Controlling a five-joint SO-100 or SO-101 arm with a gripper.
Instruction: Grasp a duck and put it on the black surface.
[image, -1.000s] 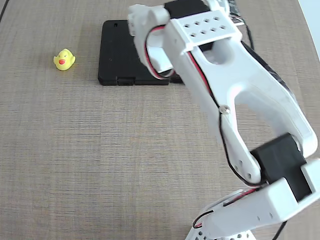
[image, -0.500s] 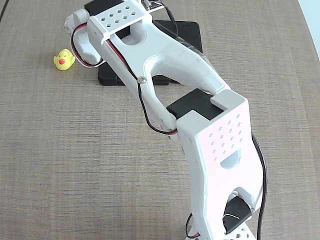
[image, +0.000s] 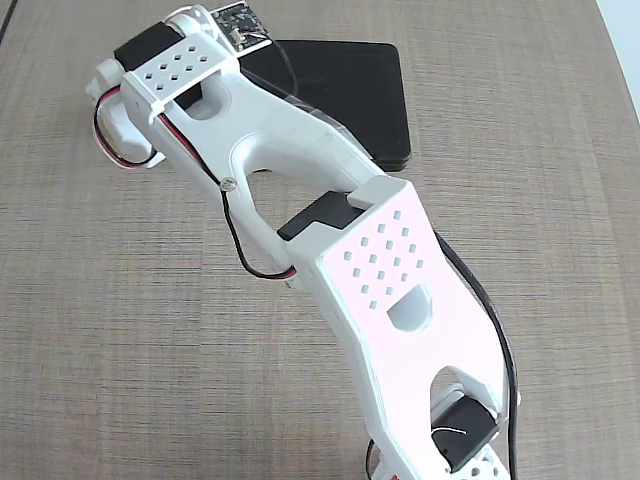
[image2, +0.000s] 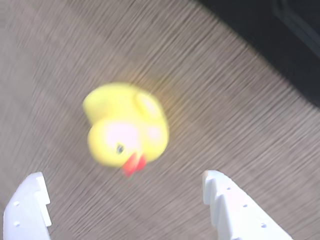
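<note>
Duck is lying hidden under the arm in the fixed view, where the black surface (image: 370, 95) is sitting on the worktop (image: 120, 330) beyond. In the wrist view, the duck (image2: 125, 127) is resting on the worktop beside the slab, while the hand (image2: 125, 205) is hovering wide apart, framing it for a grasp.

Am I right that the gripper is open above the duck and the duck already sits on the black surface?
Not quite. The gripper is open above the duck, but the wrist view shows the duck on the woven tabletop, apart from the black surface.
</note>
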